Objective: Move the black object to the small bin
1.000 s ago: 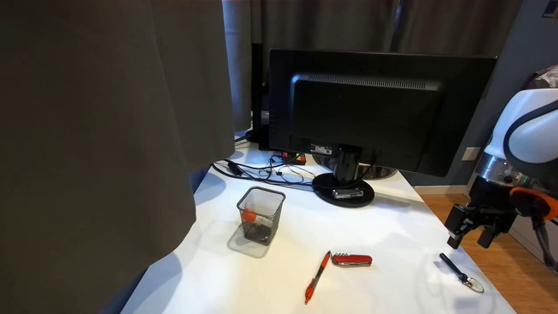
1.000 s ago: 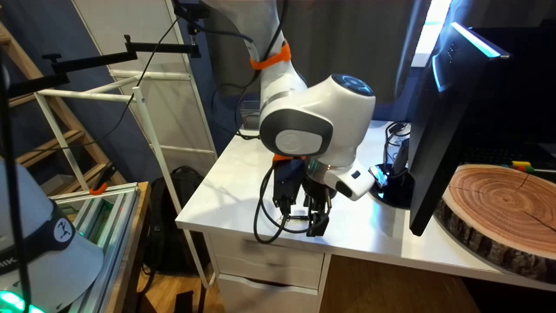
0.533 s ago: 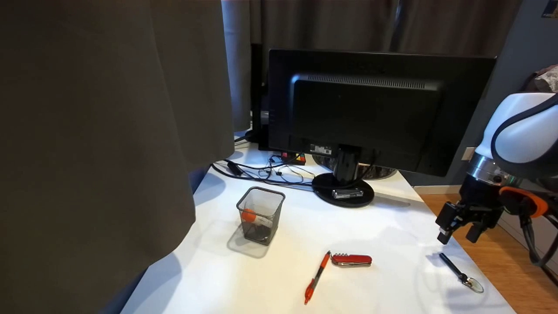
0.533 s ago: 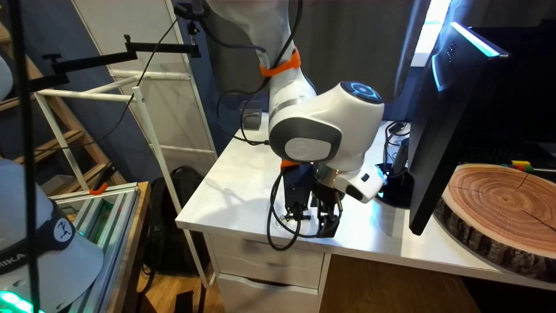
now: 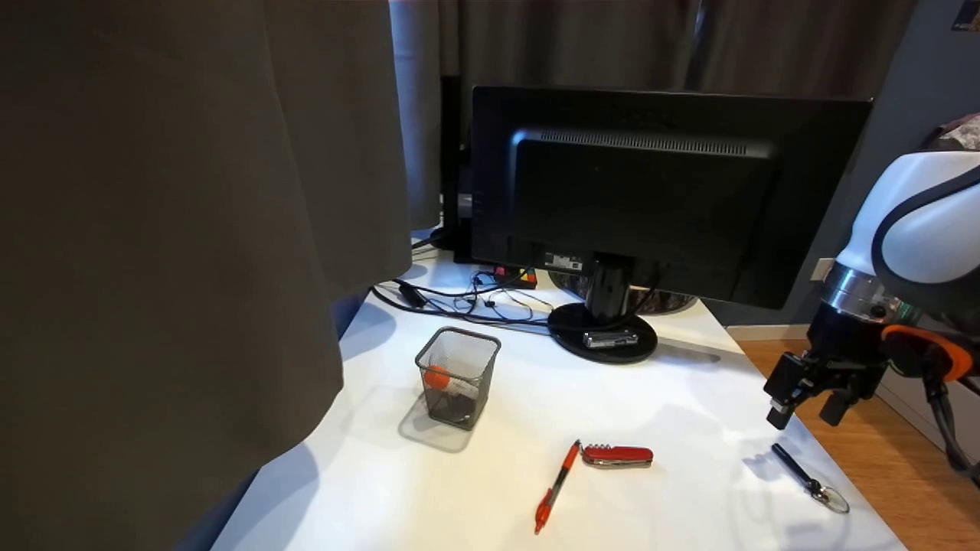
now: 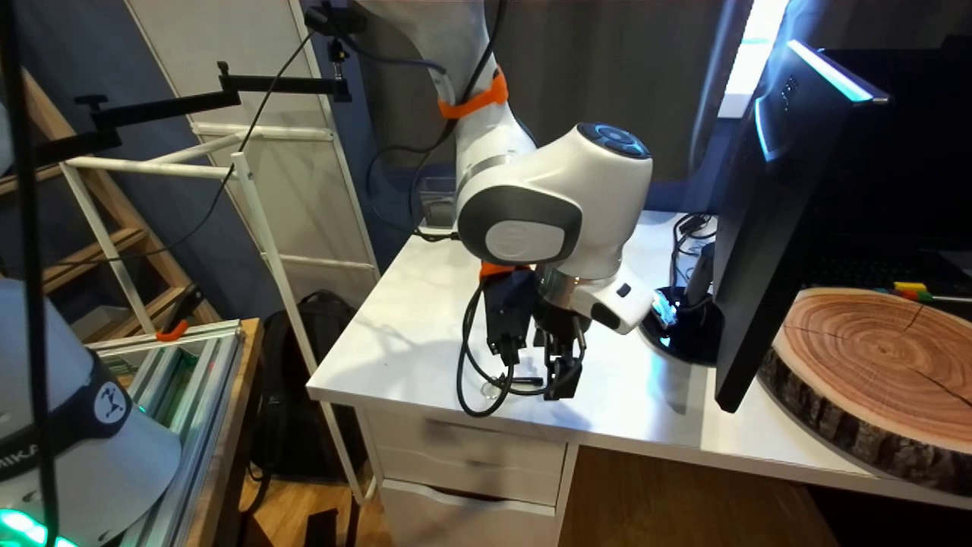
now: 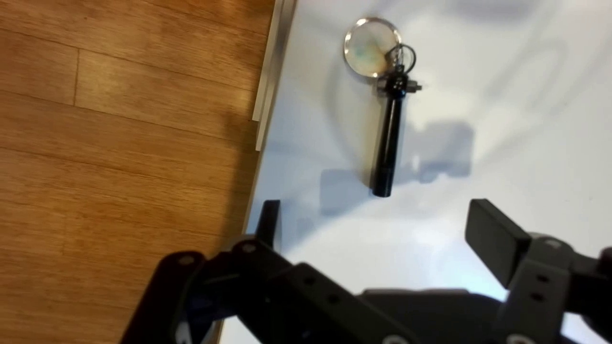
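Hovering above the desk (image 5: 367, 490), near its edge, in an exterior view, with the claw (image 5: 806, 417) spread wide near the stick (image 5: 793, 467). Lying flat on the desktop, with a round disc (image 5: 833, 501) at 1 end, well apart from the bin (image 5: 484, 383), itself standing upright with an orange ball (image 5: 436, 377) inside and dark contents too blurred to name. Strewn between stick and bin with 2 red things, a pen (image 5: 561, 480) and a knife (image 5: 617, 457), with ends just beside each other. Backed by the monitor (image 5: 651, 199), on a round base (image 5: 566, 329) with a small silver thing (image 5: 610, 340) resting on it.

Dominated in an exterior view by the white arm (image 6: 554, 178), banded in orange and bent down over the desk, with the stick glimpsed between the claw's 2 sides, partly hidden. Bordered at right by the monitor, nearly edge-on, and a wood slab (image 6: 881, 349); fronted by drawers (image 6: 467, 456), with a backpack (image 6: 292, 425) at left.

Peering down in the wrist view, with the fingers (image 7: 497, 243) wide apart, 1 on each side, and the stick ahead of the gap, clear of either. Laid with its plain black end toward the claw, and with the disc and a thin ring (image 7: 414, 58) at the far end.
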Controlling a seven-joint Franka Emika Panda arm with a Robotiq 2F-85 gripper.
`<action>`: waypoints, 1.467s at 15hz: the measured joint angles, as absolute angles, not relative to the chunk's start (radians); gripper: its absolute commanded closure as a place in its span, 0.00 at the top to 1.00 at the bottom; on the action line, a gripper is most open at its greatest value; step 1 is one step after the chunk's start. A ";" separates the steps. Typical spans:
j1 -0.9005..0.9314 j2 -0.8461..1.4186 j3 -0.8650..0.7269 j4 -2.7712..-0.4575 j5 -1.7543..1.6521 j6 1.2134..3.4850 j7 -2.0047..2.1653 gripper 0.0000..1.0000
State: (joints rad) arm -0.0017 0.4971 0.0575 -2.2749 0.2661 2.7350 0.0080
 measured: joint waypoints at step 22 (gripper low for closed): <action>0.095 0.497 0.066 -2.297 0.268 2.736 0.229 1.00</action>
State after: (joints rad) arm 0.0953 0.4972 0.0658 -2.2966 0.2684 2.7355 0.2290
